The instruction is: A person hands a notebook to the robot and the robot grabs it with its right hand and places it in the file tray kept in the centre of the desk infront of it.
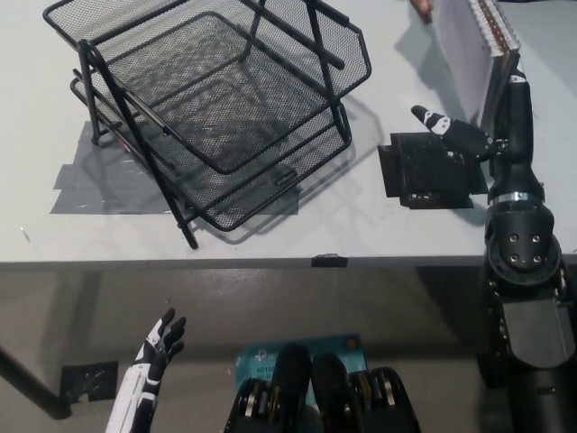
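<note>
Bare desk (pixel 361 230) between file tray (pixel 216 108) — right hand (pixel 455 135)

Notebook (pixel 473 50) top and person's hand (pixel 421 9) cut by upper edge

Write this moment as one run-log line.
notebook: upright, offered by person | right hand: open, beside it | left hand: open, low | file tray: untouched

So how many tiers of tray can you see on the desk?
2: the upper tray sits tilted on the frame, the lower tray is under it, partly hidden, left of the right hand.
</note>
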Controlling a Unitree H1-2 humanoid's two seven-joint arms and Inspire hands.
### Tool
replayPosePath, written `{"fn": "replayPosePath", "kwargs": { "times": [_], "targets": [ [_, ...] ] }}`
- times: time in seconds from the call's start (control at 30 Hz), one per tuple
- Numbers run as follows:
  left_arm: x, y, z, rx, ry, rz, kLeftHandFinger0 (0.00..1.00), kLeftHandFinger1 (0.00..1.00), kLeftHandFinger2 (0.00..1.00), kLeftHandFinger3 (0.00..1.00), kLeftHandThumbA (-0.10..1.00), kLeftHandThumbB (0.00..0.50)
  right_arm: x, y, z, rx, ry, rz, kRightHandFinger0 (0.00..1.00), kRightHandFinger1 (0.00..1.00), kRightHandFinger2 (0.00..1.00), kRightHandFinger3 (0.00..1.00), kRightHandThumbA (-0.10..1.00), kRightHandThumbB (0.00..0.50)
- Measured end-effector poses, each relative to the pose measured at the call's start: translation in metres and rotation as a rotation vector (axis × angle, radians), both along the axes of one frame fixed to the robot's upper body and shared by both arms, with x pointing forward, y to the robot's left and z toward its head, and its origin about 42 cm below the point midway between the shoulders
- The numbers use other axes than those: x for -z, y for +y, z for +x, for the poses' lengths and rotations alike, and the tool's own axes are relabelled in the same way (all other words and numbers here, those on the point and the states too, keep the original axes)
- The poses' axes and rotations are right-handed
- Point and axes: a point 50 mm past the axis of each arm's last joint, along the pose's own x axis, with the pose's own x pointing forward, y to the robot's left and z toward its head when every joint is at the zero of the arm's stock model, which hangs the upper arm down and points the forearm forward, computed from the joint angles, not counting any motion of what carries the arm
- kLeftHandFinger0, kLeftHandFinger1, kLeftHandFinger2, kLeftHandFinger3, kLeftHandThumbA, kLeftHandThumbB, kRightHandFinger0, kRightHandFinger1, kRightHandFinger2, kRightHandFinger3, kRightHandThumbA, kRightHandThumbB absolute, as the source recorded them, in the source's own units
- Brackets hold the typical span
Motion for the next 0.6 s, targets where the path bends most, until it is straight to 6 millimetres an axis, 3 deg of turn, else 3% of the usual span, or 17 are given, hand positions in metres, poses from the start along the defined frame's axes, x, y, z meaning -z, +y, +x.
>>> {"fn": "replayPosePath", "kwargs": {
  "times": [0.07, 0.17, 0.43, 0.6],
  "targets": [
    [-0.0011, 0.0005, 0.0011, 0.001, 0.0, 0.001, 1.0, 1.0, 1.0, 1.0, 1.0, 0.155, -0.0003, -0.0012, 0.0002, 0.014, -0.003, 0.005, 1.0, 1.0, 1.0, 1.0, 1.0, 0.354],
    [-0.0012, 0.0015, 0.0017, 0.001, 0.006, 0.003, 1.0, 1.0, 1.0, 1.0, 1.0, 0.161, -0.0003, -0.0034, -0.0001, 0.039, -0.01, 0.017, 1.0, 1.0, 1.0, 1.0, 1.0, 0.363],
    [-0.0009, 0.0047, 0.0016, 0.005, 0.013, 0.011, 1.0, 1.0, 1.0, 1.0, 1.0, 0.168, 0.0011, -0.0032, -0.0013, 0.099, -0.023, 0.055, 1.0, 1.0, 1.0, 1.0, 1.0, 0.317],
    [-0.0009, 0.0047, 0.0016, 0.005, 0.013, 0.005, 1.0, 1.0, 1.0, 1.0, 1.0, 0.158, 0.0029, 0.0002, 0.0002, 0.113, -0.017, 0.069, 1.0, 1.0, 1.0, 1.0, 1.0, 0.323]
  ]
}}
